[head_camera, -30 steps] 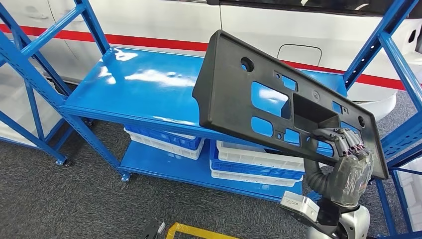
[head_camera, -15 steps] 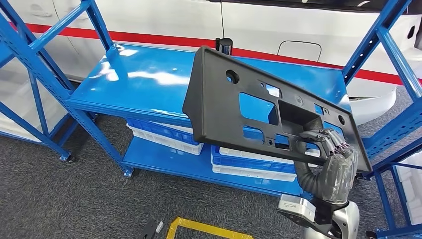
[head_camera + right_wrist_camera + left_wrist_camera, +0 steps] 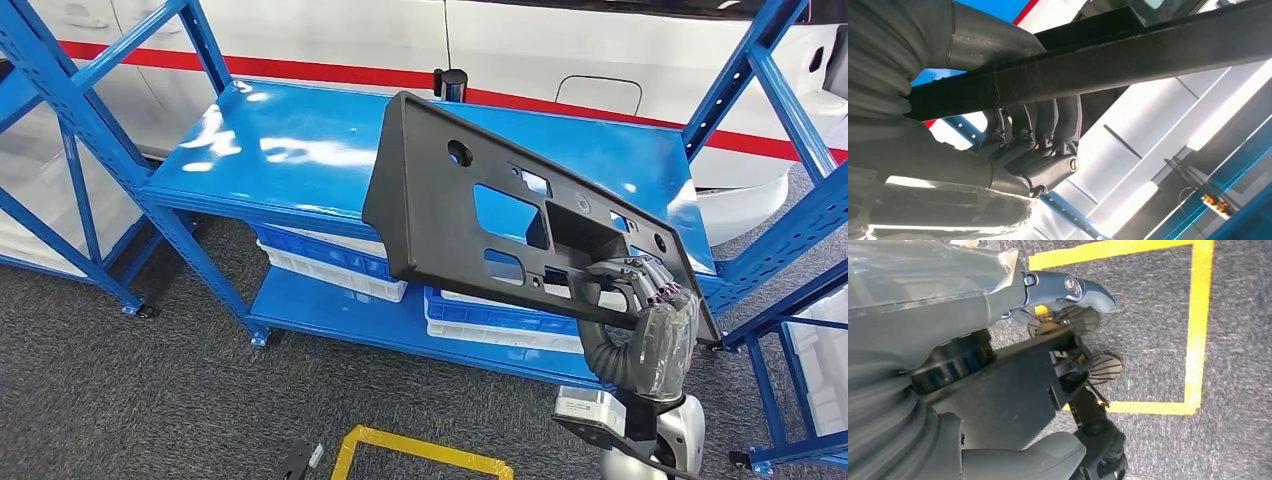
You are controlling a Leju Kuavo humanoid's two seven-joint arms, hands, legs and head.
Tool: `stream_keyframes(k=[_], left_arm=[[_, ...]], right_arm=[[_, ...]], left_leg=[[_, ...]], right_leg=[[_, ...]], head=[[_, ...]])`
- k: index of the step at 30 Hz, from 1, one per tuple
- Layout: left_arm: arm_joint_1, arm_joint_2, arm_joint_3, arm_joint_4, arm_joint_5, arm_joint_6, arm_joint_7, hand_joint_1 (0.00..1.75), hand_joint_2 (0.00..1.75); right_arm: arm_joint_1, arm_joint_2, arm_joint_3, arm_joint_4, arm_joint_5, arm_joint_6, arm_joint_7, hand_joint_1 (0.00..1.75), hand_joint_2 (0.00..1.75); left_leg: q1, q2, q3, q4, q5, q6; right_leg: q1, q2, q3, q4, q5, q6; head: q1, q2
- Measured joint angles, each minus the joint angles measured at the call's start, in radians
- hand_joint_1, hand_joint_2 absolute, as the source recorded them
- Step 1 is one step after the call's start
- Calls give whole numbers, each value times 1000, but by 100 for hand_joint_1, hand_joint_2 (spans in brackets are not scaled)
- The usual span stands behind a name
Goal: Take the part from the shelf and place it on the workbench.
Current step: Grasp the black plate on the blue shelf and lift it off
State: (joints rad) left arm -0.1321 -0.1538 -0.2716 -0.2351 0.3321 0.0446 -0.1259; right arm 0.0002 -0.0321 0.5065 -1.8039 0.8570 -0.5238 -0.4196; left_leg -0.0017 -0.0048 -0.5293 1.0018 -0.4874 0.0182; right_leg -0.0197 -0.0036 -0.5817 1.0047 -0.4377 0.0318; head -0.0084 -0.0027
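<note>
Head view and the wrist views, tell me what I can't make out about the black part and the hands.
- Right hand thumb: head view, hidden behind the black part.
- Part's full outline: right wrist view, cut off by the picture's edges.
- Lower bins contents: head view, hidden under the shelf.

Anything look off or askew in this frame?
Only the tilt: the black plastic panel with cut-outs hangs slanted in the air above the glossy blue metal shelf, gripped by the right hand at one low corner alone. No damage or spill is visible.
</note>
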Motion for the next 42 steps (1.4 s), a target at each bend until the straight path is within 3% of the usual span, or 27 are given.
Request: stream_keyframes(k=[2, 3, 6, 8, 9, 11, 13, 14, 16, 18, 20, 22, 23, 24, 25, 26, 28, 30, 32, 33, 34, 36, 38, 39, 40, 42], left_arm=[[-1, 0, 0, 0, 0, 0, 0, 0, 175], [-2, 0, 0, 0, 0, 0, 0, 0, 175], [-3, 0, 0, 0, 1, 0, 0, 0, 175], [-3, 0, 0, 0, 2, 0, 0, 0, 175], [-3, 0, 0, 0, 3, 0, 0, 0, 175], [-3, 0, 0, 0, 3, 0, 0, 0, 175], [-3, 0, 0, 0, 4, 0, -1, 0, 175], [-3, 0, 0, 0, 4, 0, -1, 0, 175], [-3, 0, 0, 0, 4, 0, -1, 0, 175], [-2, 1, 0, 0, 4, -1, -1, 0, 175], [-2, 2, 0, 0, 4, -1, -1, 0, 175], [-2, 2, 0, 0, 4, -1, -1, 0, 175], [-2, 2, 0, 0, 4, -1, -1, 0, 175], [-2, 2, 0, 0, 4, -1, -1, 0, 175], [-2, 2, 0, 0, 3, -1, -1, 0, 175], [-3, 2, 0, 0, 3, -1, -2, 0, 175], [-5, 4, 0, 0, 2, -2, -2, 0, 175], [-7, 5, 0, 0, 0, -3, -3, 0, 175], [-7, 5, 0, 0, -2, -4, -4, 0, 175], [-8, 4, 0, 0, -3, -5, -4, 0, 175], [-8, 4, 0, 0, -4, -5, -4, 0, 175], [-10, 2, 0, 0, -5, -6, -4, 0, 175], [-10, 0, 0, 0, -6, -6, -4, 0, 175], [-9, 0, 0, 0, -7, -6, -4, 0, 175], [-9, 0, 0, 0, -7, -6, -4, 0, 175], [-10, 0, 0, 0, -7, -6, -4, 0, 175]], right_arm=[[-3, -1, 2, 6, -6, 0, -4, 175, 175], [-5, -2, 2, 9, -9, 0, -5, 175, 175], [-11, -5, 3, 19, -19, 2, -6, 175, 175], [-11, -7, 3, 25, -25, 3, -7, 175, 175], [-11, -8, 3, 28, -26, 3, -7, 175, 175], [-14, -9, 3, 32, -29, 3, -7, 175, 175], [-19, -9, 4, 34, -32, 3, -7, 175, 175], [-20, -10, 5, 35, -33, 3, -8, 175, 175], [-22, -10, 6, 38, -37, 3, -9, 175, 175], [-25, -11, 8, 40, -40, 3, -10, 175, 175], [-27, -10, 10, 43, -41, 3, -10, 175, 175], [-27, -9, 11, 46, -41, 2, -10, 175, 175], [-26, -9, 11, 47, -41, 2, -10, 175, 175], [-26, -9, 11, 48, -41, 2, -10, 175, 175], [-27, -9, 11, 49, -41, 1, -10, 175, 175], [-27, -9, 11, 50, -41, 1, -10, 175, 175], [-28, -9, 11, 50, -41, 0, -10, 175, 175], [-29, -9, 11, 50, -41, -2, -10, 175, 175], [-30, -8, 11, 50, -41, -3, -10, 175, 175], [-30, -8, 11, 50, -41, -4, -10, 175, 175], [-31, -9, 11, 50, -41, -5, -10, 175, 175], [-33, -9, 11, 50, -40, -7, -10, 175, 175], [-33, -10, 11, 51, -40, -7, -10, 175, 175], [-33, -10, 11, 52, -41, -8, -10, 175, 175], [-33, -11, 11, 52, -41, -8, -10, 175, 175], [-34, -12, 11, 52, -41, -8, -10, 175, 175]], left_leg=[[2, 3, -8, -8, 16, 16], [3, 5, -14, -13, 26, 24], [2, 9, -40, -15, 47, 37], [1, 10, -59, -14, 61, 37], [1, 9, -67, -13, 67, 35], [2, 8, -79, -12, 78, 28], [-1, 8, -89, -8, 88, 17], [-3, 7, -92, -5, 93, 12], [-3, 6, -97, -3, 103, 1], [1, 4, -110, 19, 78, -9], [6, 2, -143, 110, -7, -20], [8, 2, -180, 240, -86, -28], [9, 2, -184, 280, -98, -30], [10, 2, -172, 286, -90, -29], [11, 2, -139, 250, -68, -26], [10, 1, -88, 182, -42, -19], [5, 0, 6, 39, -17, -1], [-3, 0, 38, -21, -17, 10], [-6, 3, 33, -32, -3, 20], [-4, 6, 28, -38, 8, 26], [-1, 9, 21, -45, 21, 31], [2, 13, 0, -50, 42, 37], [3, 15, -25, -49, 61, 35], [4, 16, -38, -48, 70, 32], [5, 17, -50, -46, 78, 28], [9, 18, -72, -35, 90, 18]], right_leg=[[0, 0, -12, 11, -8, 9], [1, 0, -26, 37, -30, 8], [1, 1, -93, 216, -136, -6], [1, 1, -103, 287, -165, 0], [0, 1, -80, 268, -157, 7], [-1, 0, 12, 135, -120, 20], [0, 3, 87, 13, -92, 20], [1, 4, 99, -13, -88, 16], [2, 6, 87, -15, -82, 4], [-4, 5, 78, -16, -70, -16], [-6, 3, 65, -17, -53, -35], [-3, 2, 44, -15, -37, -42], [-1, 2, 34, -15, -29, -41], [1, 2, 25, -14, -23, -40], [4, 3, 18, -14, -17, -39], [5, 3, 13, -14, -11, -37], [8, 3, 5, -13, -1, -30], [7, 2, -1, -13, 10, -18], [6, 1, -7, -11, 16, -5], [7, 1, -16, 1, 5, -3], [8, 2, -30, 29, -20, -3], [8, 3, -75, 140, -99, -11], [3, 3, -103, 256, -151, -6], [0, 3, -96, 274, -151, 4], [-4, 3, -71, 255, -136, 17], [-14, 1, 23, 124, -97, 40]], head=[[1, 0], [3, 0], [8, 0], [8, 0], [9, 0], [9, 0], [8, 0], [8, 0], [6, 0], [5, 0], [3, 0], [2, 0], [2, 0], [2, 0], [2, 0], [2, 0], [3, 0], [3, 0], [2, 0], [3, 0], [5, 0], [8, 0], [12, 0], [12, 0], [13, 0], [15, 0]])
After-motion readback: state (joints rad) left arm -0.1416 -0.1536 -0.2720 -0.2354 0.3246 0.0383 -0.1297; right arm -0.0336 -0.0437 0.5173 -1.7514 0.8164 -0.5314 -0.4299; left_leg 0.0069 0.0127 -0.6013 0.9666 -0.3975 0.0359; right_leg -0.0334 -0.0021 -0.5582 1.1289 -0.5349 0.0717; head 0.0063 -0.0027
